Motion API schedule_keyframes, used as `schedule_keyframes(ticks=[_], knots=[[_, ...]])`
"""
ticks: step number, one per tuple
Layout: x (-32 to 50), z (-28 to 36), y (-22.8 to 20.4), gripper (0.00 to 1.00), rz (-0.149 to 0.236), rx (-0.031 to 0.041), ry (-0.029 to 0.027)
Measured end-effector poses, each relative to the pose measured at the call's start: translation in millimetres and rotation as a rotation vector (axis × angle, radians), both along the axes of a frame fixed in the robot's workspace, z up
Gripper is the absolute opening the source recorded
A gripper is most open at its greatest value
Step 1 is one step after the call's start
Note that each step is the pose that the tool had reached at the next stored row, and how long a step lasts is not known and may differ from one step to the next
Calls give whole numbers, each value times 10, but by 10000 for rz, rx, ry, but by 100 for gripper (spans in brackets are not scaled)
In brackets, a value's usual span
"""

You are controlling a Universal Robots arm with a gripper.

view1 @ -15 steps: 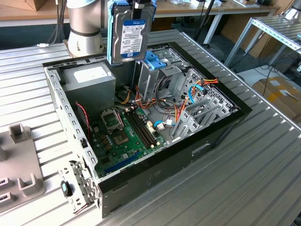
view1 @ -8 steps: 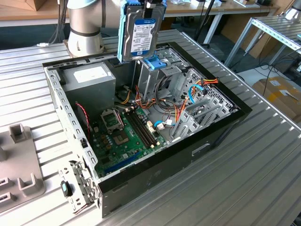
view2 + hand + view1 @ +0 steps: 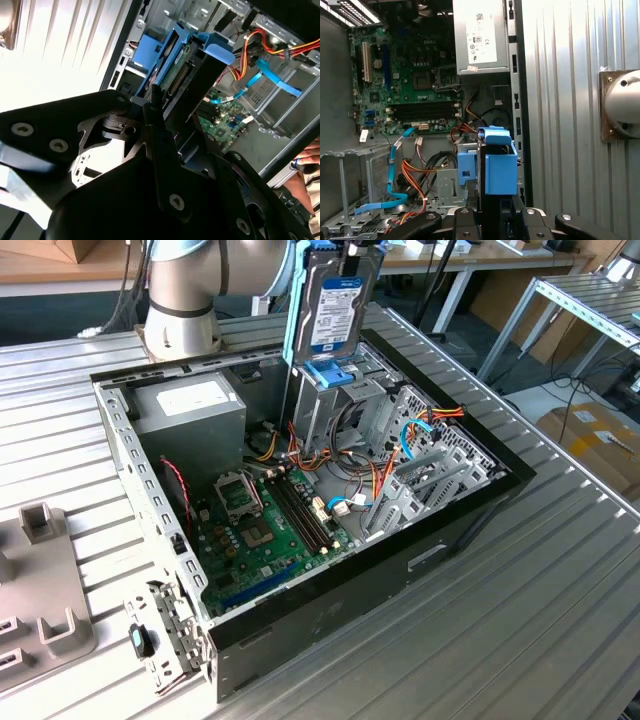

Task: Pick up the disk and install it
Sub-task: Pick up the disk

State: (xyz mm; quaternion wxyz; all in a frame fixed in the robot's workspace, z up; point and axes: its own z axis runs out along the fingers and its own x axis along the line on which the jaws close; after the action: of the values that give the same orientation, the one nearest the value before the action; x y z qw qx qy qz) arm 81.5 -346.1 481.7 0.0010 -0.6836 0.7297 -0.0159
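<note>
Hanging under the claw (image 3: 492, 212) (clamped) is the disk (image 3: 335, 305).

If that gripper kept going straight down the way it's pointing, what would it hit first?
Probably the blue bracket atop the metal drive cage: the disk held in the gripper hangs directly over it.

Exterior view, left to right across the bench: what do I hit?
Grey fixture blocks → loose metal bracket → CPU socket → disk, upright → blue cable loop → cardboard box.
</note>
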Motion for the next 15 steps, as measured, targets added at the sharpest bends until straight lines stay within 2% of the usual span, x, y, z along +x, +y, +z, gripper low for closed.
schedule_keyframes(ticks=[4,5,7,15], knots=[[227,0,0,35,0,1,0],[255,0,0,35,0,1,0],[290,-1,0,35,1,3,0],[292,0,-10,35,0,0,0]])
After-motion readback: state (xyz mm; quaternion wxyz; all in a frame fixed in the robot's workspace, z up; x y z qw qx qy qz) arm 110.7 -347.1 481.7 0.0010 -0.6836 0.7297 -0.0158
